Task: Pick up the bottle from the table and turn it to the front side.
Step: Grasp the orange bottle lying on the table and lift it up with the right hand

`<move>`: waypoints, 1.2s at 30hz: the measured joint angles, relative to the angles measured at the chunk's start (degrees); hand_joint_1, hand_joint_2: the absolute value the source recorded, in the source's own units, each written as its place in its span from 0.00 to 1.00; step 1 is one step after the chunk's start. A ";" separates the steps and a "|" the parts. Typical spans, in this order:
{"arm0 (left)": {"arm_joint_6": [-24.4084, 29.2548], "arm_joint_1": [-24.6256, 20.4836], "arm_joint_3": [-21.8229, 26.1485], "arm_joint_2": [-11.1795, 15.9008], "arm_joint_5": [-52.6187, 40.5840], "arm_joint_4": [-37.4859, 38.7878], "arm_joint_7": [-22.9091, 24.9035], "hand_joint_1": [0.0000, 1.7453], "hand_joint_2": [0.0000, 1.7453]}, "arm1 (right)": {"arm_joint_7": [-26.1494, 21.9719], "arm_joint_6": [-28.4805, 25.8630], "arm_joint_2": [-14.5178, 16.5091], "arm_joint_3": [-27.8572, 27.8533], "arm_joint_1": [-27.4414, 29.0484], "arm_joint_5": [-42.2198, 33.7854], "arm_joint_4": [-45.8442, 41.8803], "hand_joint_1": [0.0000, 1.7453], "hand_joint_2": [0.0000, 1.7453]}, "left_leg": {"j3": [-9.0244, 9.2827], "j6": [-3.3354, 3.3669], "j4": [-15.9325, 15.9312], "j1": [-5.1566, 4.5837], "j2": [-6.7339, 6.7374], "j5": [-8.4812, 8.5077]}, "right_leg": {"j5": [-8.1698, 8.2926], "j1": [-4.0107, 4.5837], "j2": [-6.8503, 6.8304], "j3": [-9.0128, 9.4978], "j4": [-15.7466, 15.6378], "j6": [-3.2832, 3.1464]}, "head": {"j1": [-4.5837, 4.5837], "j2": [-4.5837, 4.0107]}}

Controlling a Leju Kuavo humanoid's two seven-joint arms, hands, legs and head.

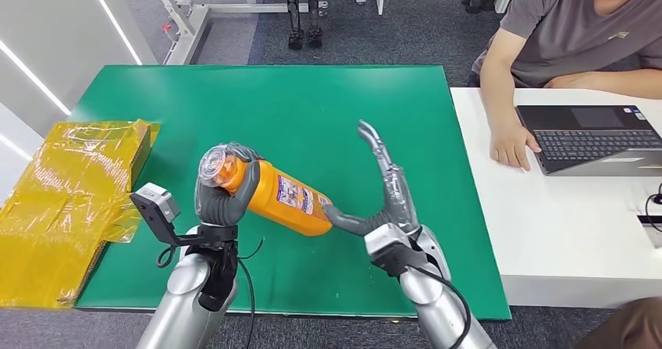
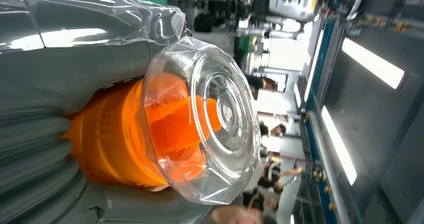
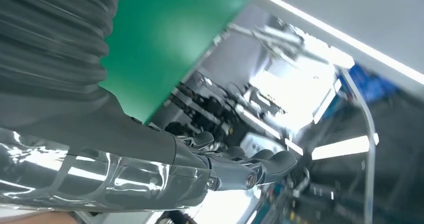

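- The bottle [image 1: 273, 195] is off the counter [image 1: 312, 107], gripped near its cap [image 1: 216, 165] by the left robot hand [image 1: 222, 197]; pickup looks done.
- Its label faces up; whether turning is finished I cannot tell.
- Right robot hand [image 1: 382, 201], fingers spread, touches the bottle's base.
- Glossy orange plastic cylinder, clear faceted cap.
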 joint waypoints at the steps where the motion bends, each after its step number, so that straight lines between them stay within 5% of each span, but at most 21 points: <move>1: 0.52 -0.10 0.31 0.37 -0.01 0.00 -0.33 1.00 1.00 | -0.36 -0.87 -0.09 -0.70 1.36 -0.99 -2.09 0.00 1.00 | 0.00 0.00 0.00 0.00 0.00 0.00 | 0.00 0.00 0.00 0.00 0.00 0.00 | 0.00 0.00; 9: -0.24 0.18 2.55 2.32 -2.57 -1.91 -1.74 1.00 1.00 | -3.25 -6.99 -1.25 -3.78 11.10 -7.32 -16.57 0.00 1.00 | -0.02 0.00 -0.02 0.00 0.03 0.00 | 0.00 0.00 0.01 -0.01 0.01 0.00 | 0.00 0.00; 22: 1.32 0.96 4.15 3.82 -14.13 -4.54 1.94 1.00 1.00 | -3.52 -7.66 -1.32 -3.56 15.61 -13.87 -24.62 0.00 1.00 | -0.02 0.00 -0.02 0.01 0.03 0.00 | 0.00 0.00 0.01 0.02 0.02 0.00 | 0.00 0.00; 36: 10.93 -0.04 9.69 13.62 -34.37 -4.16 3.59 1.00 1.00 | -3.51 -5.10 -1.27 -3.54 18.94 -15.02 -24.50 0.00 1.00 | -0.02 -0.01 -0.06 0.02 0.05 0.02 | -0.01 0.02 0.03 -0.01 0.04 -0.02 | 0.02 0.00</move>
